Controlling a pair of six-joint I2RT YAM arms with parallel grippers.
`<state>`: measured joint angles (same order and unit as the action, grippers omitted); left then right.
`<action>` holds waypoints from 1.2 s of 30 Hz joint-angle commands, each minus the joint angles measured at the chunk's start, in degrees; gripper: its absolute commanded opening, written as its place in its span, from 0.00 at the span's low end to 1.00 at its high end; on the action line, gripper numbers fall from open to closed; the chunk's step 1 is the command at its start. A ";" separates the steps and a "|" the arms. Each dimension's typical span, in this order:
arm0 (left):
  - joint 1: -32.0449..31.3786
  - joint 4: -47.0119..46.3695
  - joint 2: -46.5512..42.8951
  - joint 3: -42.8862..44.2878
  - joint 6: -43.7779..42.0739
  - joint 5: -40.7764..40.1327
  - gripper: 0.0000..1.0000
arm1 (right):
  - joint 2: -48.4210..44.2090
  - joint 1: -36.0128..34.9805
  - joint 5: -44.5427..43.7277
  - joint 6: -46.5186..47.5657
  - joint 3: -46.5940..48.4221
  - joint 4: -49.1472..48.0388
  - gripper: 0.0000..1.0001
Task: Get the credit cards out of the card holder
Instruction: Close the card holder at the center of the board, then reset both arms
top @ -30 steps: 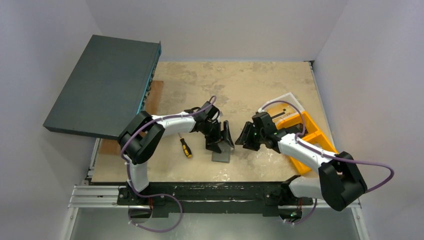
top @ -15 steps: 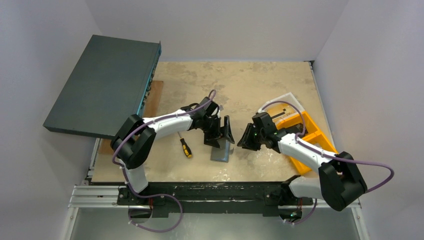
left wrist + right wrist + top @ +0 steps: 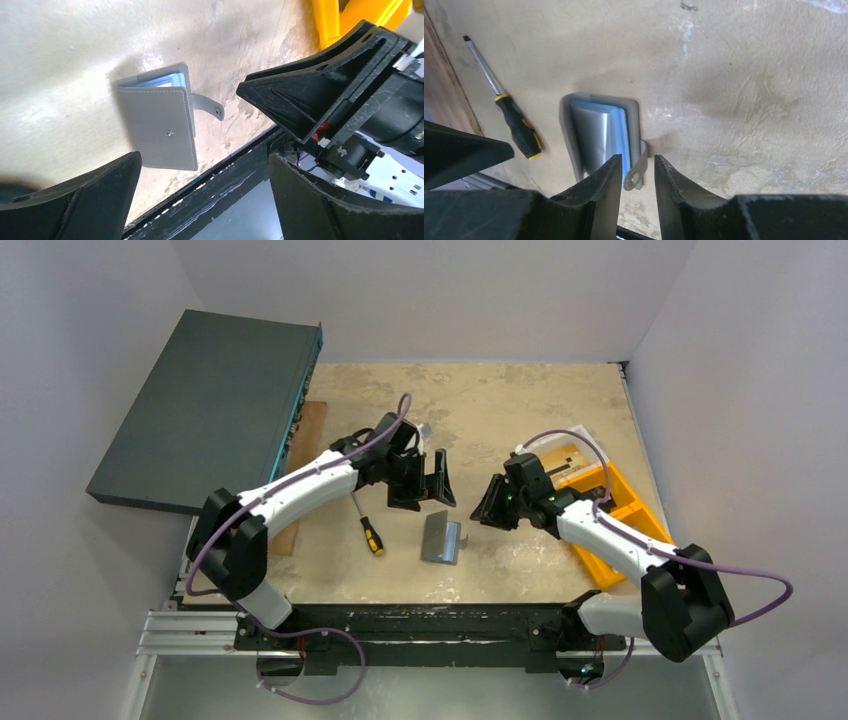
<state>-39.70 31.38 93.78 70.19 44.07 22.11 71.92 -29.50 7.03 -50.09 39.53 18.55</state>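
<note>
The grey card holder lies on the table between the two grippers, slightly ajar, its tab loose. In the left wrist view the card holder shows its grey cover and a pale blue edge. In the right wrist view the card holder shows a pale blue and silvery inside; I cannot tell single cards apart. My left gripper is wide open and empty, just behind the holder, also seen in its wrist view. My right gripper is to the right of the holder; its jaws stand narrowly apart, empty, lined up with the tab.
A black and yellow screwdriver lies left of the holder. An orange bin stands at the right. A large dark flat box overhangs the back left, with a wooden board beside it. The black front rail is just in front of the holder.
My left gripper has lifted off the card holder and drawn back and left, leaving it on the table. The right gripper has barely moved.
</note>
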 commanded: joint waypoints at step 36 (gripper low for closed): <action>5.38 16.66 -21.96 7.46 -14.39 -27.74 1.00 | -5.87 0.32 -7.53 4.91 20.49 0.30 0.70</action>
<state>-34.83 48.21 73.47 76.38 30.79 -4.27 66.67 -29.45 0.69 -46.37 57.30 19.38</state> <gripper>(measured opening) 0.998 0.699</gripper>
